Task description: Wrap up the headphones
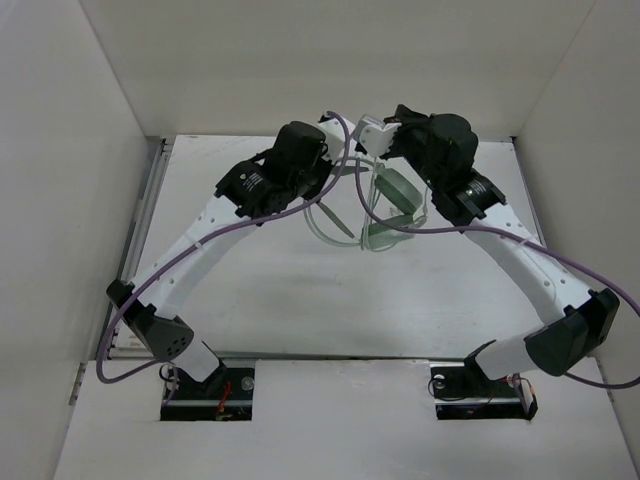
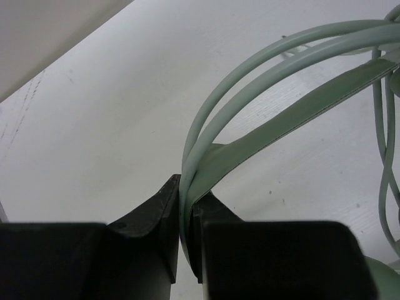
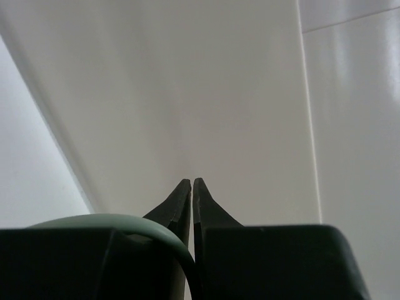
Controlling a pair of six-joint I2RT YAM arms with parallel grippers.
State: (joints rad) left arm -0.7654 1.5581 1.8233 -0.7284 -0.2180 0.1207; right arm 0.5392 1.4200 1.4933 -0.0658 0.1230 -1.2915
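The pale mint-green headphones (image 1: 392, 195) hang above the far middle of the table between both arms. My left gripper (image 1: 338, 168) is shut on the headband (image 2: 262, 125); in the left wrist view (image 2: 185, 195) the band's strap and its thin wires run up out of the closed jaws. The thin pale cable (image 1: 326, 222) loops below the left gripper. My right gripper (image 1: 372, 138) is raised and faces the back wall. In the right wrist view (image 3: 192, 182) its tips are almost touching, and the cable (image 3: 125, 224) curves over the left finger and down into the gap.
White walls enclose the table (image 1: 300, 300) on the left, back and right. Purple robot cables (image 1: 560, 262) run along both arms. A metal rail (image 1: 140, 215) lines the table's left edge. The back wall (image 3: 187, 94) fills the right wrist view.
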